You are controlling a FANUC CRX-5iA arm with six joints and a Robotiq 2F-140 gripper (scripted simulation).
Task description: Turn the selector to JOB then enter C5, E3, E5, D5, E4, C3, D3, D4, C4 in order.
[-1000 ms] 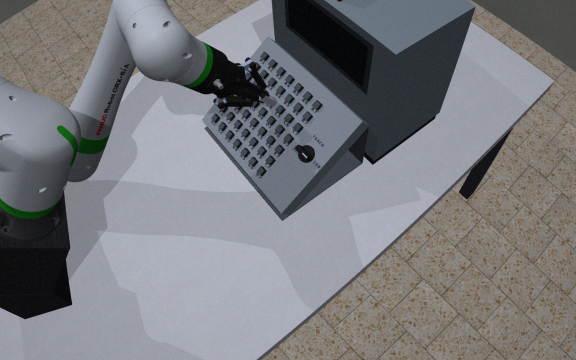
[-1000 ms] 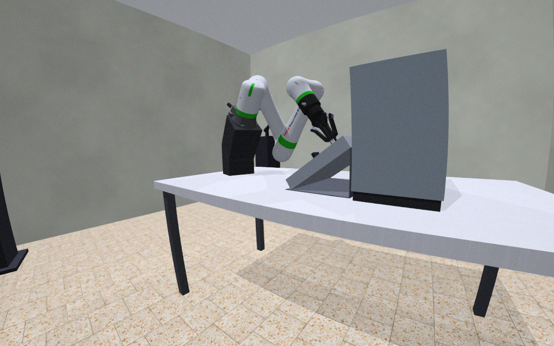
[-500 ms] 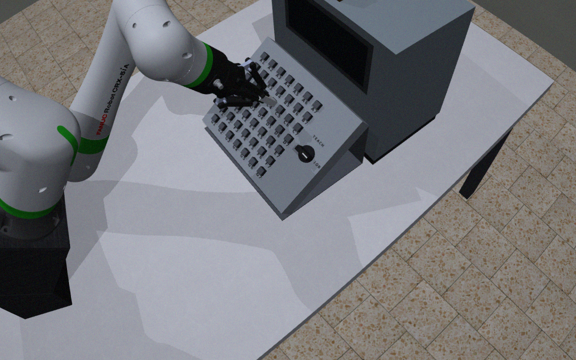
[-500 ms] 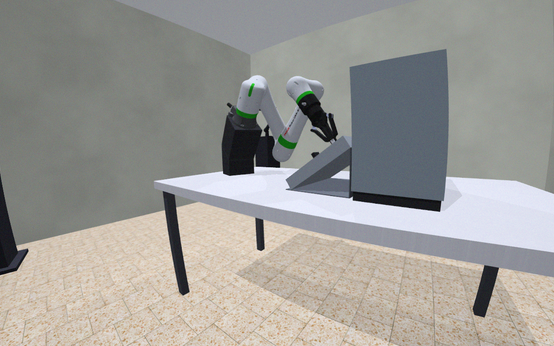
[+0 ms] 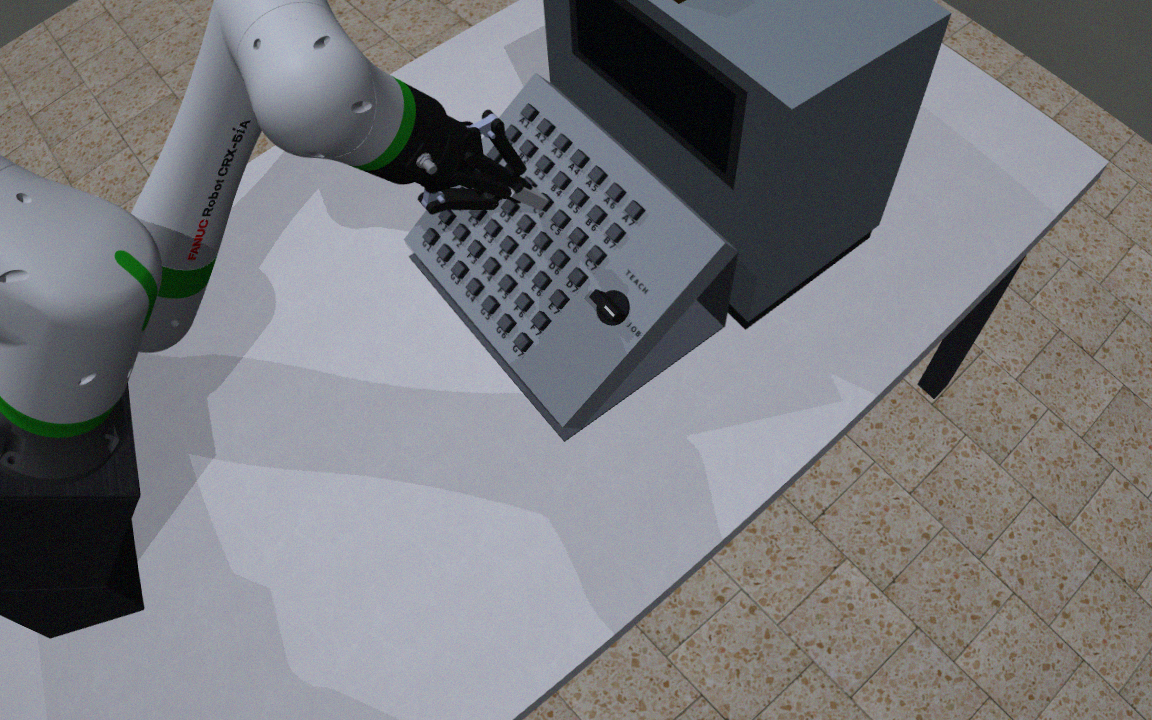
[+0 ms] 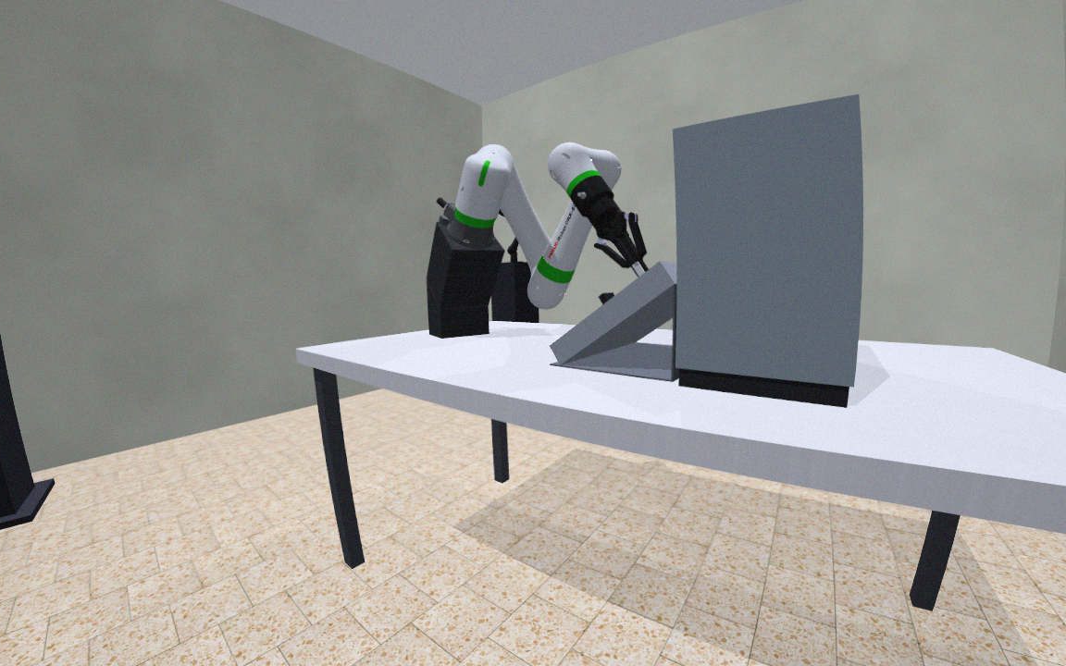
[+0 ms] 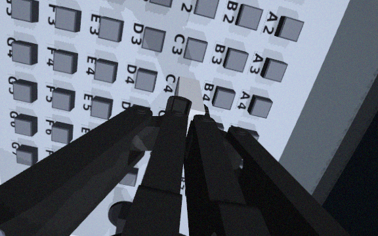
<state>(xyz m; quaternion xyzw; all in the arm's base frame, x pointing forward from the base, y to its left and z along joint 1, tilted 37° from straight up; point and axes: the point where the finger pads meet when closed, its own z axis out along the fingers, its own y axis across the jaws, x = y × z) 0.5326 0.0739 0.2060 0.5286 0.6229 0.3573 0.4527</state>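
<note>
The sloped grey keypad [image 5: 652, 268] [image 6: 603, 326] [image 7: 307, 65] stands in front of the grey machine [image 5: 831, 107] [image 6: 769, 248]. Its keys are dark grey squares and none is lit. My gripper [image 5: 537, 195] [image 6: 641, 265] [image 7: 185, 94] is shut and empty. In the wrist view its tips lie right over the key labelled C4 and hide that key; I cannot tell whether they touch it. Keys C3 [image 7: 195, 49], D4 [image 7: 146, 79] and B4 [image 7: 223, 98] show around the tips. The black selector knob [image 5: 608, 307] sits at the keypad's right between the TEACH and JOB labels; its pointing is unclear.
The machine's dark screen [image 5: 652, 80] rises just behind the keypad's top edge. The white table [image 5: 383, 537] [image 6: 935, 430] carries the arm's black base [image 5: 34, 528] at the left.
</note>
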